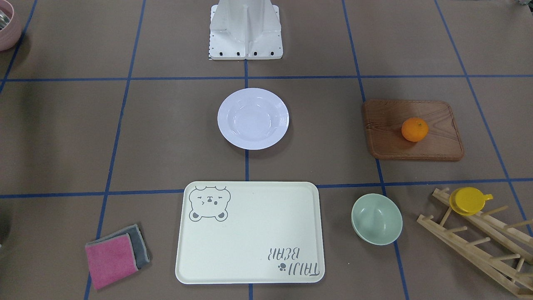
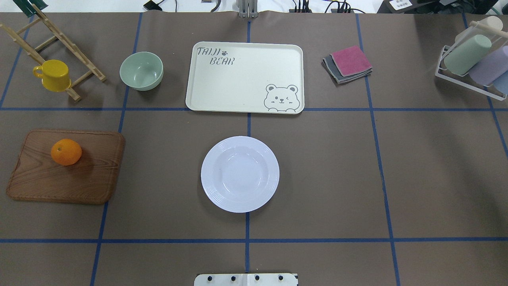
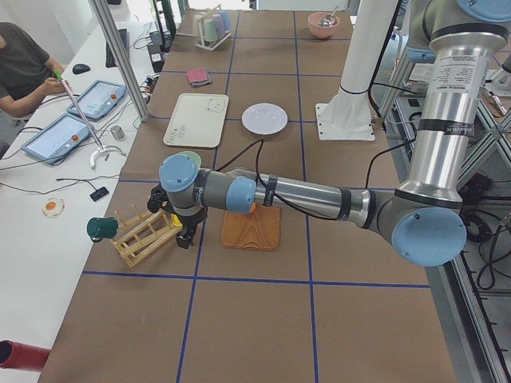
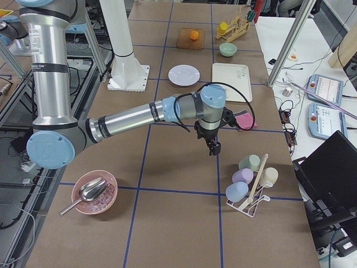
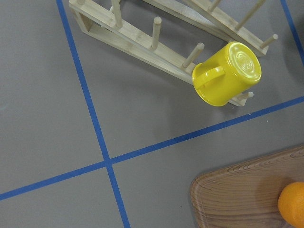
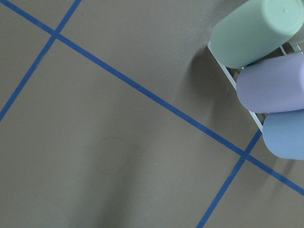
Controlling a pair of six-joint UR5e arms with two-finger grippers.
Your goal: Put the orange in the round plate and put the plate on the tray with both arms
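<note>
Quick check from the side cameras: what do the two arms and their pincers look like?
Both the left arm and right arm are silver-grey tubes with rounded light-blue joint caps. A black cable loops along each forearm. Upper tubes carry a black band and lettering too small to read. The left pincer and right pincer are black.

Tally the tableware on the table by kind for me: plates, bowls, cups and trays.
Plates: 1, the round plate
Bowls: 2, the pale-green bowl and the pink bowl
Cups: 6, the yellow cup, the dark-green cup and 4 pastel tumblers
Trays: 2, the white tray and the brown wooden tray
Total: 11
</note>
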